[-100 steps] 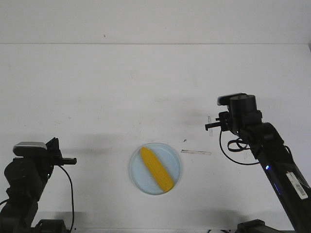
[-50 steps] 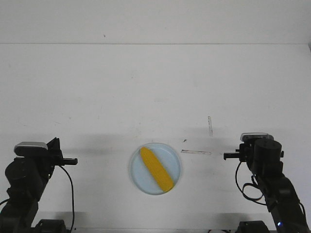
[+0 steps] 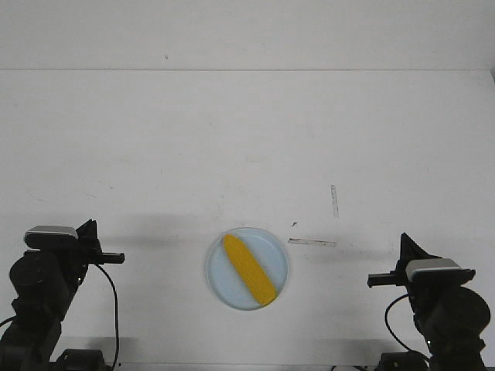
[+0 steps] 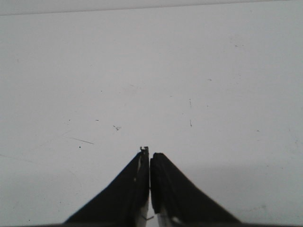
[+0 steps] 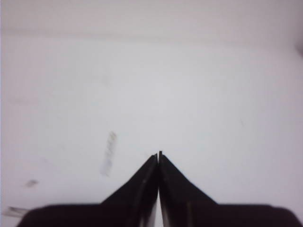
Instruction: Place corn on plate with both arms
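The yellow corn (image 3: 250, 268) lies slantwise on the pale blue plate (image 3: 224, 290) near the table's front middle. My left arm is folded at the front left; its gripper (image 3: 117, 256) is shut and empty, well to the left of the plate. In the left wrist view its gripper (image 4: 149, 155) has the jaws pressed together over bare table. My right arm is folded at the front right; its gripper (image 3: 373, 281) is shut and empty, to the right of the plate. The right wrist view shows its gripper (image 5: 158, 154) closed over bare table. Corn and plate are out of both wrist views.
Two strips of clear tape lie on the white table right of the plate, one flat (image 3: 312, 243) and one running away from me (image 3: 334, 200). A grey smear (image 5: 108, 153) shows in the right wrist view.
My right arm has drawn back from the mid right of the table to the front right corner and folded down. The left arm, the corn and the plate have not moved.
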Robot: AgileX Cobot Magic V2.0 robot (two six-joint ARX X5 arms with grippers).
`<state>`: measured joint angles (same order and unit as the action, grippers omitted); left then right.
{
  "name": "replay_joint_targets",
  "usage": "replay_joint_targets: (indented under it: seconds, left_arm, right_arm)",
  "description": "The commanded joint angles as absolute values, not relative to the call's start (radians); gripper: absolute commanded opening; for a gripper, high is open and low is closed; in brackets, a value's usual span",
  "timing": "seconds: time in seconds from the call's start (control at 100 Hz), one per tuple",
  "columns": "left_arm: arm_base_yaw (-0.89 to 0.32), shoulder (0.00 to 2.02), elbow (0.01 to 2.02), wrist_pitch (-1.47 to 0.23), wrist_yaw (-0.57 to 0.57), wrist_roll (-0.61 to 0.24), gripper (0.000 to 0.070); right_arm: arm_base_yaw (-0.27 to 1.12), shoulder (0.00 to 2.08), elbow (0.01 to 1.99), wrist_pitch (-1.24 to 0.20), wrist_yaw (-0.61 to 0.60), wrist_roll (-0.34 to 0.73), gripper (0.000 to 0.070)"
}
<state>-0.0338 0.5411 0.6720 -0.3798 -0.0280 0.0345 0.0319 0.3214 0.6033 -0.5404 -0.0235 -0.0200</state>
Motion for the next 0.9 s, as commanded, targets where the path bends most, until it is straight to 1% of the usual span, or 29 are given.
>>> replay_joint_targets:
  seconds: [0.0, 0.2, 0.89]
  left_arm:
    - [-0.035, 0.542, 0.677, -0.371, -0.030, 0.041, 0.0000]
    - [-0.035, 0.541, 0.677, -0.361, -0.030, 0.041, 0.0000]
    - [-0.035, 0.470, 0.677, -0.361, -0.030, 0.041, 0.0000]
  right_arm:
    - [0.033, 0.283, 0.608, -0.532, -0.029, -0.031, 0.0000]
    - [0.033, 0.210, 0.608, -0.529, -0.026, -0.031, 0.0000]
    - [0.033, 0.209, 0.609, -0.516, -0.026, -0.031, 0.0000]
